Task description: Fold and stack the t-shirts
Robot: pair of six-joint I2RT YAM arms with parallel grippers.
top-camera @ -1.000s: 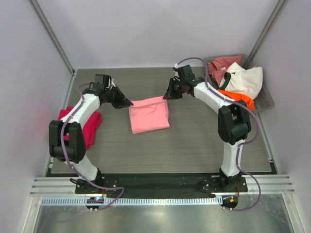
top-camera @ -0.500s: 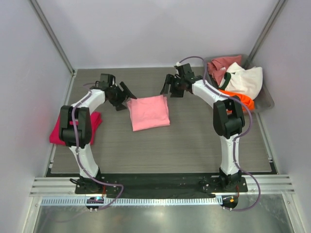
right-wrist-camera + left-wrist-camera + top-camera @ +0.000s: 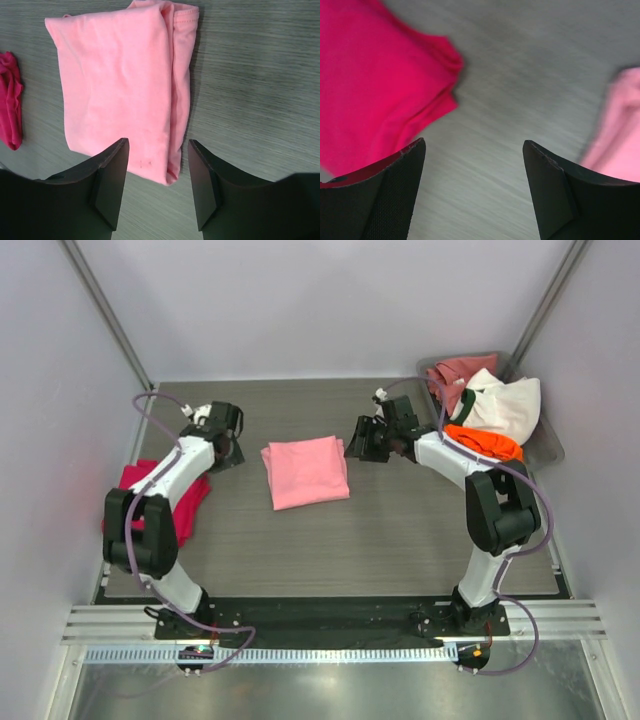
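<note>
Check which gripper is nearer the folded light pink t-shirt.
Right. The right gripper hangs open just off the right edge of the light pink t-shirt. The left gripper, also open, is farther off its left side, nearer the magenta-red t-shirt.

The left gripper (image 3: 472, 145) hung with its jaws spread wide, only bare table (image 3: 520, 75) (grey, wood-grained, somewhat blurred) between them. A red shirt (image 3: 375, 85) lay at the upper left, its edge passing behind one finger. A pink shirt (image 3: 620, 130) showed at the right edge above the other.
</note>
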